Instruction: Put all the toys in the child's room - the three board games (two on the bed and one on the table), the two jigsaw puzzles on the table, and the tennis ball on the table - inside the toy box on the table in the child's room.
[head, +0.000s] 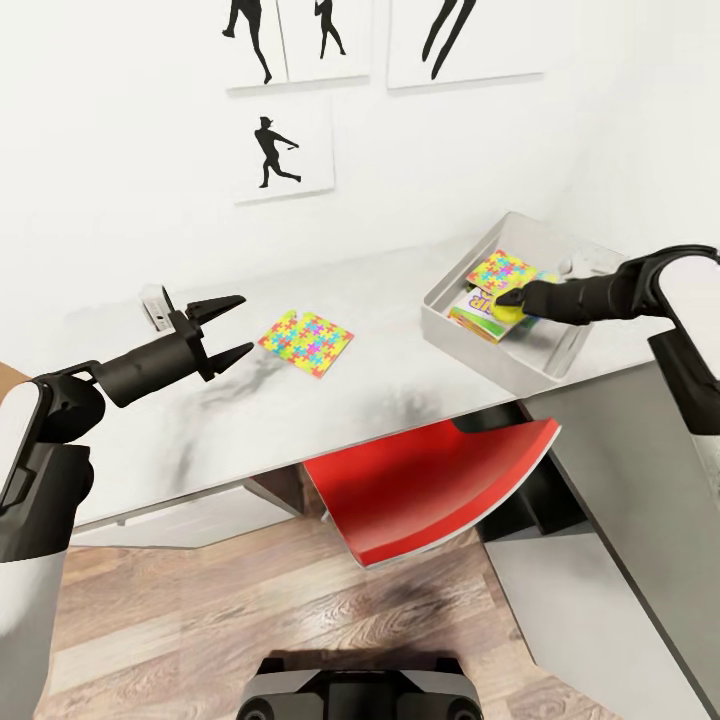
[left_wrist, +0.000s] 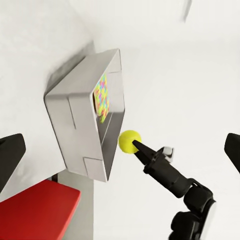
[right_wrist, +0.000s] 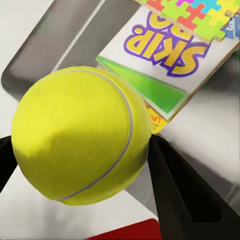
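My right gripper (head: 503, 300) is shut on the yellow-green tennis ball (head: 503, 312), holding it just over the front part of the light grey toy box (head: 470, 345) on the table (head: 330, 410). In the box lie a jigsaw puzzle (head: 500, 268) and, under it, the green-yellow Skip-Bo board game (head: 468, 305). The right wrist view shows the ball (right_wrist: 80, 135) between the black fingers (right_wrist: 180, 190) above the Skip-Bo box (right_wrist: 165, 55). A second jigsaw puzzle (head: 307, 343) lies flat mid-table. My left gripper (head: 243, 323) hovers open just left of it, holding nothing.
A red chair (head: 430, 485) is tucked under the table's front edge. A small grey-white object (head: 157, 305) stands at the back left of the tabletop. The grey desk section (head: 620, 480) runs down the right. Silhouette posters (head: 285, 150) hang on the white wall.
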